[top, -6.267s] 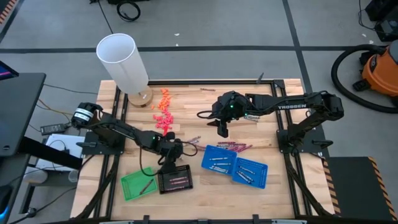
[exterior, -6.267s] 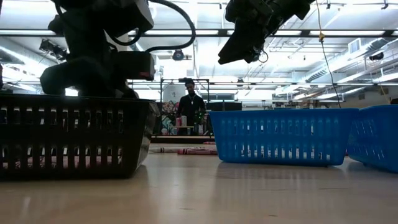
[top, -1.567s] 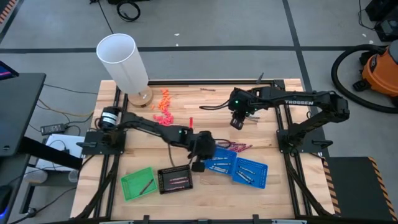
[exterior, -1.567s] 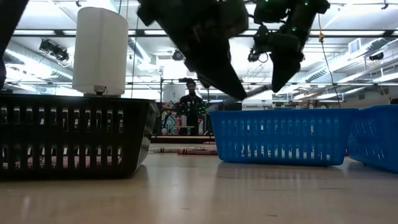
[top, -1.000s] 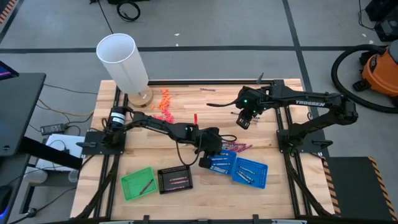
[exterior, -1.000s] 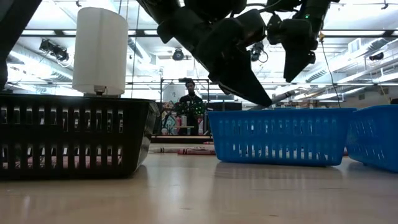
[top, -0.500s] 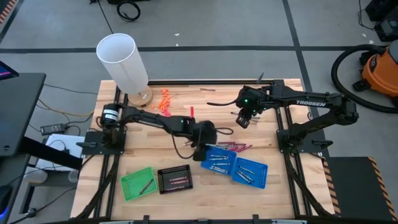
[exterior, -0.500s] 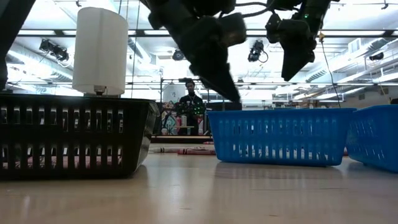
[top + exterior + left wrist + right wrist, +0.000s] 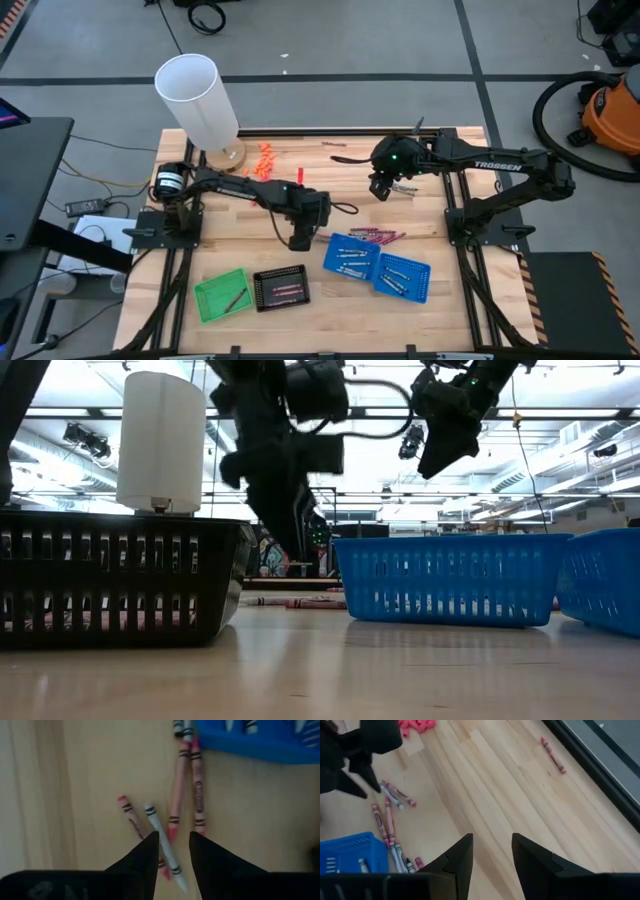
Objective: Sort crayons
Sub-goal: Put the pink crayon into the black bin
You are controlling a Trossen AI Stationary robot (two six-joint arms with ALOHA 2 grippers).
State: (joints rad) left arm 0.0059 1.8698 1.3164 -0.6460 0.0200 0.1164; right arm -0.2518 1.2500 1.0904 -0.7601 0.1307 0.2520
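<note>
Hovering over the middle of the worktop (image 9: 200,215): left claw (image 9: 299,241), fingers (image 9: 146,857) parted by a narrow gap, nothing held. Directly below the tips: a red crayon (image 9: 131,815) and a white crayon (image 9: 161,843), lying loose and crossing near their ends. Just beside these, toward the blue basket (image 9: 352,259): two more red crayons (image 9: 197,792), roughly parallel, one end reaching the basket wall. Further crayons seen inside that basket and inside the second blue basket (image 9: 402,277) to its right, pale ones as far as visible. Loose row of reddish crayons (image 9: 376,236) lying on the worktop just beyond the blue baskets.

Raised over the far right part of the worktop: right claw (image 9: 380,190), fingers (image 9: 459,857) apart, empty. One lone red crayon (image 9: 552,754) resting near the far edge.

Near left corner: green tray (image 9: 222,295) with one dark stick in it, and a black basket (image 9: 281,289) holding reddish crayons. Far left: white cylinder (image 9: 197,98) standing upright, with orange pieces (image 9: 264,162) scattered beside it.
</note>
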